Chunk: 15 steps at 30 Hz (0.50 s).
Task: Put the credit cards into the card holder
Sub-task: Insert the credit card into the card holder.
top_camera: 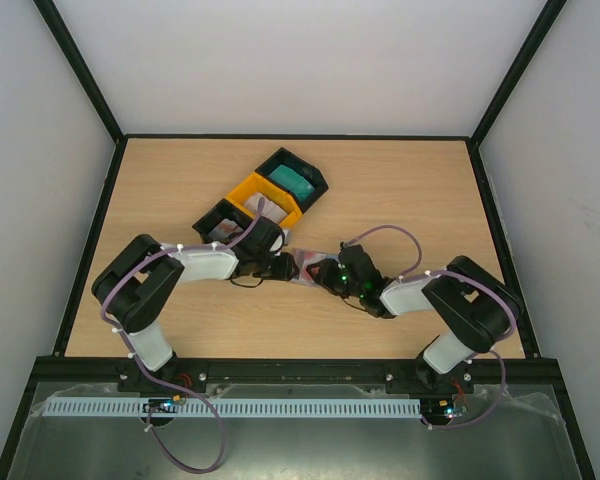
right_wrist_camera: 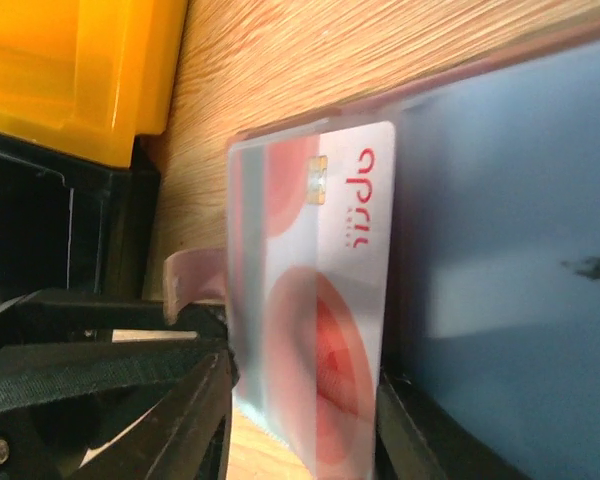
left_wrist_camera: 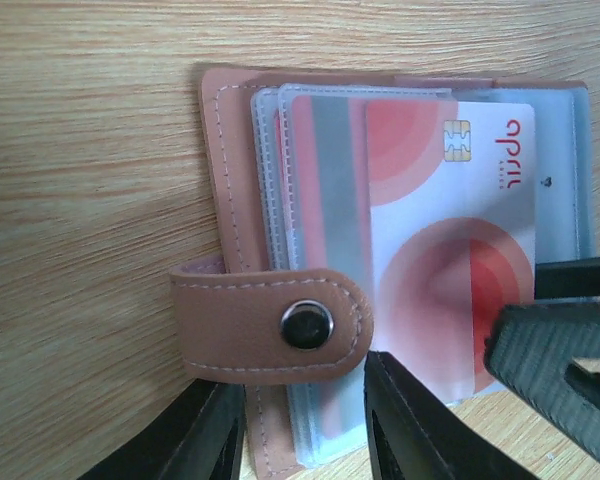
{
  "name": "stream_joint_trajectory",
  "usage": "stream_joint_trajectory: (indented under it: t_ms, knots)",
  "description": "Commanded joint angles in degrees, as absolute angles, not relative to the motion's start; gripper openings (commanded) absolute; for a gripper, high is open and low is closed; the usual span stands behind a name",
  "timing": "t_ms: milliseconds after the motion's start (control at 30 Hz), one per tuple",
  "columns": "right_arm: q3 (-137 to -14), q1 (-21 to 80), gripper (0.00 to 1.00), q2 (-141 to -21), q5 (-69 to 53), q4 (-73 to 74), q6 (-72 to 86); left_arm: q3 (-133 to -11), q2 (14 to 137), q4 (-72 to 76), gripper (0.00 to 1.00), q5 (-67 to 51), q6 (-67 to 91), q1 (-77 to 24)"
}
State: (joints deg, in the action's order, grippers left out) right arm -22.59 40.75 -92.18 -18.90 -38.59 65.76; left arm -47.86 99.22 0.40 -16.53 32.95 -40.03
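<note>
On the wooden counter [top_camera: 400,190], the card holder [left_wrist_camera: 230,200] is lying open. A red-and-white card [left_wrist_camera: 450,250] is sitting partly inside its clear pocket [left_wrist_camera: 325,150]. The right hand [right_wrist_camera: 300,400] is standing narrowly parted around that card's end. The left hand [left_wrist_camera: 302,400] is straddling the tab [left_wrist_camera: 270,325]; its grip cannot be told.

A light, wood-grained desk [top_camera: 400,200] with a black frame along its edges carries everything. Three open plastic trays stand on it touching, in a diagonal row left of centre: a black rectangular tray [top_camera: 208,215] nearest, a yellow tray [top_camera: 248,190] in the middle, another black tray [top_camera: 315,180] farthest back. Just in front of them, a pinkish-brown leather-like folding card holder [top_camera: 302,268] lies open, flat on the wood.
</note>
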Motion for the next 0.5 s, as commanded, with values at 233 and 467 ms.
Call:
stream_joint_trajectory:
  t_ms: [233,467]
  knots:
    - [-29.87,44.07,0.50,-86.23,-5.06,-11.98,60.46,-47.12,101.61,-3.60,0.36,-16.26,32.39,-40.61]
    - [-34.40,45.42,0.62,-86.34,-0.42,-3.60,59.58,-47.02,101.51,-2.81,0.42,-16.85,32.24,-40.61]
